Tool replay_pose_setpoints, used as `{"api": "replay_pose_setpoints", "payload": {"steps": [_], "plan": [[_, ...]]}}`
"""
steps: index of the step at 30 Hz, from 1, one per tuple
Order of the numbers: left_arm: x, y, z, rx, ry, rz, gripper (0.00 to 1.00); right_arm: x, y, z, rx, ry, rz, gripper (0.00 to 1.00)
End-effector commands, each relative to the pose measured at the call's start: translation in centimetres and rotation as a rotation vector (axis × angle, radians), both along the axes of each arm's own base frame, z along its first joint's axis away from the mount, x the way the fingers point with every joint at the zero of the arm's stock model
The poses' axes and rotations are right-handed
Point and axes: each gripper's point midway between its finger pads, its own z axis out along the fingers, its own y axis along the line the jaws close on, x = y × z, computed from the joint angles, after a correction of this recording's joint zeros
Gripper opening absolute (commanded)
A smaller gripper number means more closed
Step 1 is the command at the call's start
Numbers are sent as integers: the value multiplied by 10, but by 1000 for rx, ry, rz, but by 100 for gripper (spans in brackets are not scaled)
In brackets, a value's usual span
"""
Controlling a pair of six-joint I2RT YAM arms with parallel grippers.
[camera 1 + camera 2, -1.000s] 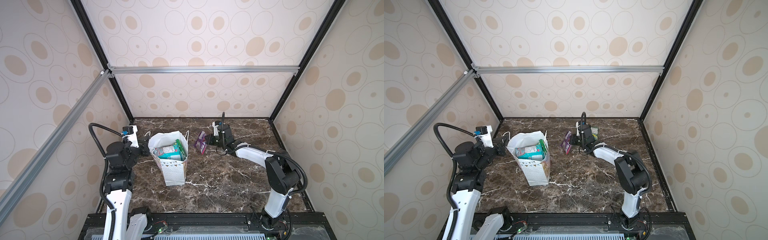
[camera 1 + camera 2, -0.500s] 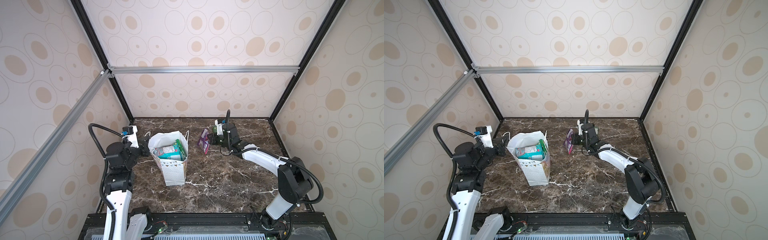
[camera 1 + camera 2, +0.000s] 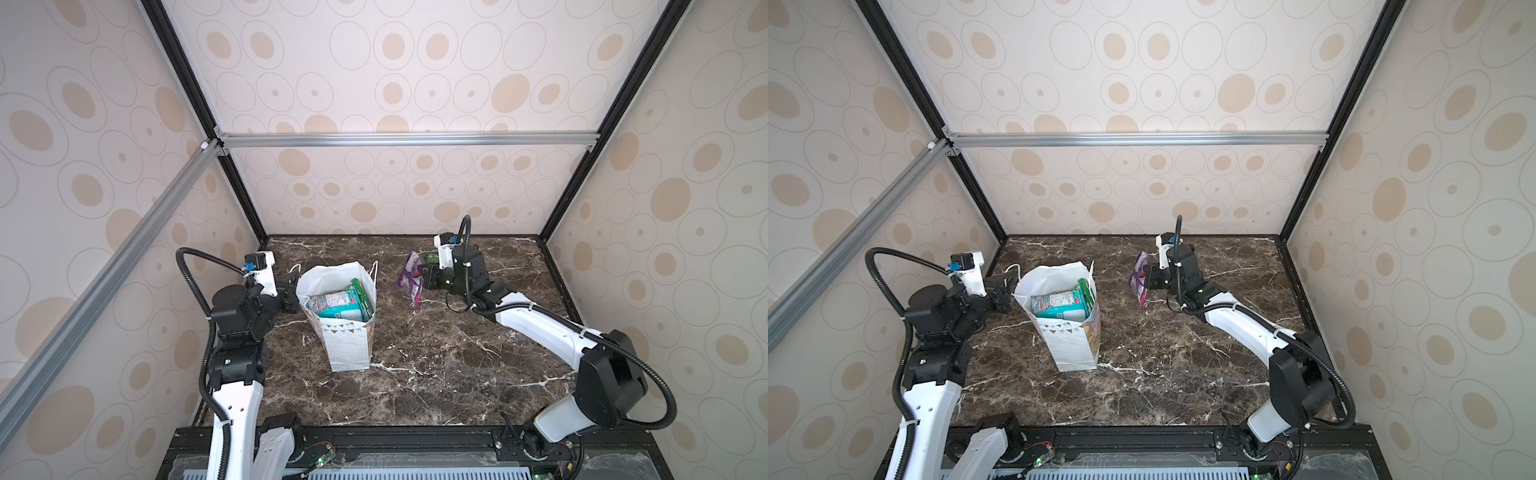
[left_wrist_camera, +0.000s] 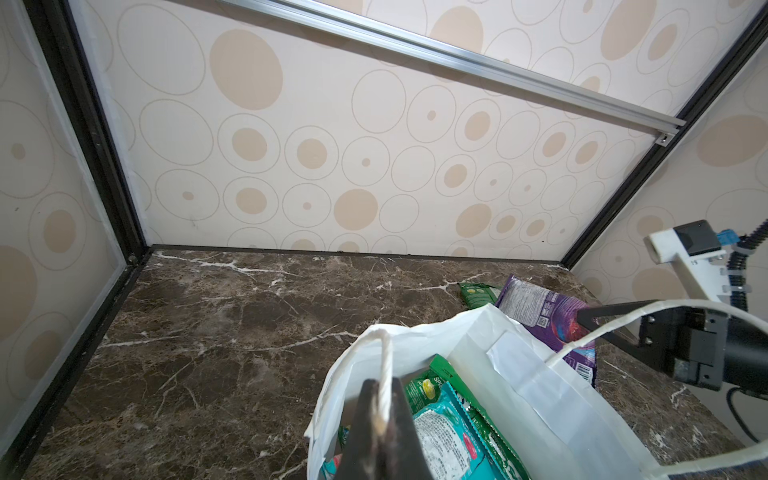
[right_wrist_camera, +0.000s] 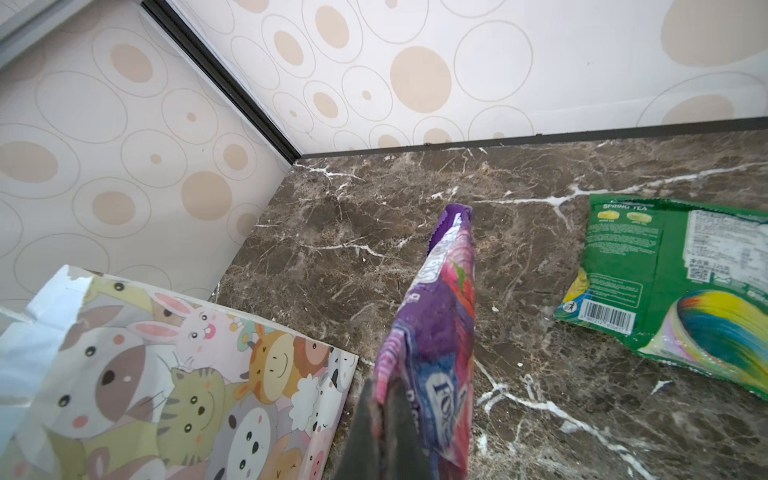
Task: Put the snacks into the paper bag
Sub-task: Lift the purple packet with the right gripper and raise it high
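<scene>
**Desk:** Where does the paper bag (image 3: 348, 345) stand?

**Photographer:** Upright on the marble tabletop (image 3: 436, 374), left of centre, mouth open. That is the same spot as a second ago. A teal packet (image 3: 336, 301) and a green snack (image 3: 360, 291) show inside it.

**Desk:** And the left gripper (image 4: 381, 395)?

**Photographer:** Its fingers are pressed together on the bag's white cord handle (image 4: 386, 357), at the rim nearest its own arm. Neither the gripper nor the bag has shifted.

**Desk:** So what differs?

**Photographer:** The right arm. Its elbow (image 3: 611, 374) has swung out toward the front right corner, so the forearm reaches farther across the marble. The right gripper (image 5: 384, 395) pinches one end of the purple packet (image 5: 436, 299). The packet stands on edge to the right of the bag, near it but apart. In both top views gripper and packet sit slightly farther right than a second ago. I cannot tell whether the packet's lower corner touches the marble.

**Desk:** Anything left out on the table?

**Photographer:** A Spring Tea packet (image 5: 665, 257), green, lies flat toward the rear wall, just beside the right gripper.
</scene>
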Motion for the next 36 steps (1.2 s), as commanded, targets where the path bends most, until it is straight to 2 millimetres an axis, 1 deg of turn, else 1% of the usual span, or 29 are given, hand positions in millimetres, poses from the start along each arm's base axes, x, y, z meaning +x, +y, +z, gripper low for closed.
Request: {"api": "replay_pose_setpoints", "payload": {"steps": [1, 10, 12, 21, 30, 36], "plan": [[-3, -2, 9, -3, -31, -12, 0, -7, -2, 32, 8, -84, 2, 0], [-3, -2, 9, -3, -33, -11, 0, -18, -8, 65, -9, -152, 4, 0], [-3, -1, 9, -2, -33, -11, 0, -22, -7, 76, -6, -171, 14, 0], [-3, -2, 10, -2, -36, -11, 0, -46, -2, 126, -33, -279, 55, 0], [-3, -2, 10, -5, -37, -12, 0, -66, 0, 167, -31, -368, 80, 0], [-3, -2, 10, -4, -37, -15, 0, -79, 11, 192, -32, -428, 123, 0]]}}
